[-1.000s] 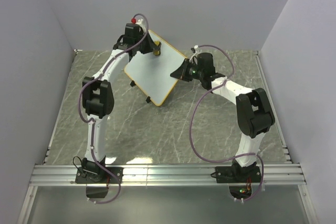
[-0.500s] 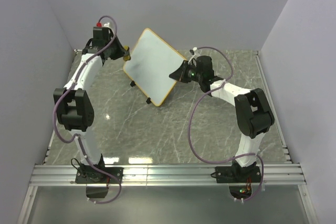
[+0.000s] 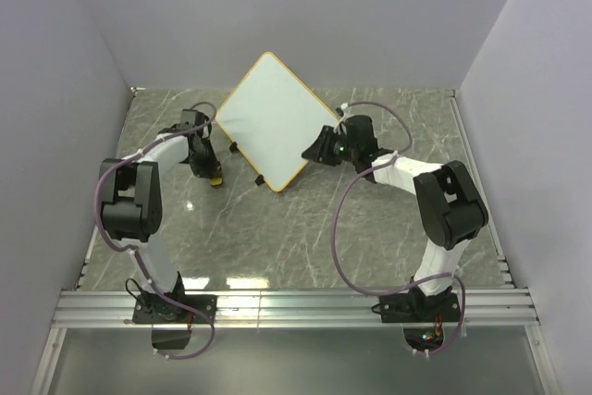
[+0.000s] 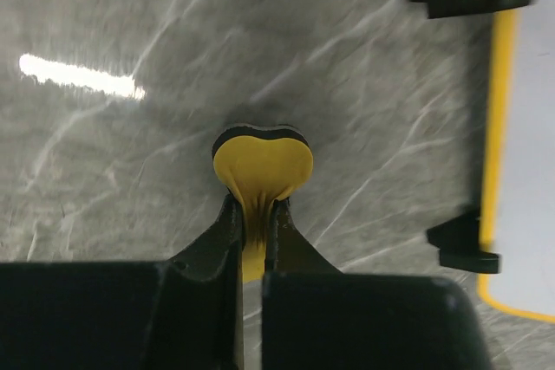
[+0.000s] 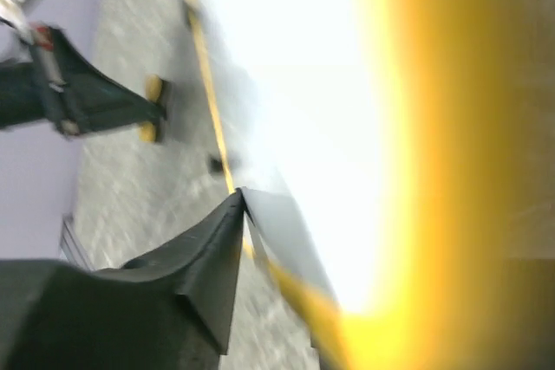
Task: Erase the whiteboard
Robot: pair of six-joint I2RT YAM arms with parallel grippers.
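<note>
Whiteboard (image 3: 268, 122): right tool (image 3: 311, 151); eraser (image 4: 262, 158): left tool (image 4: 253, 218)

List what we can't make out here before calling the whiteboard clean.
- Right wrist: the whiteboard face is motion-blurred and washed out by glare; leftover marks unreadable.
- Top external: faint marks on the whiteboard too small to see; right gripper fingertips hidden by its own body.
- Left wrist: whiteboard cut off by right edge; only frame, clip feet and a strip of the face show.
- Left wrist: left gripper pinches the eraser; table contact unclear.
</note>
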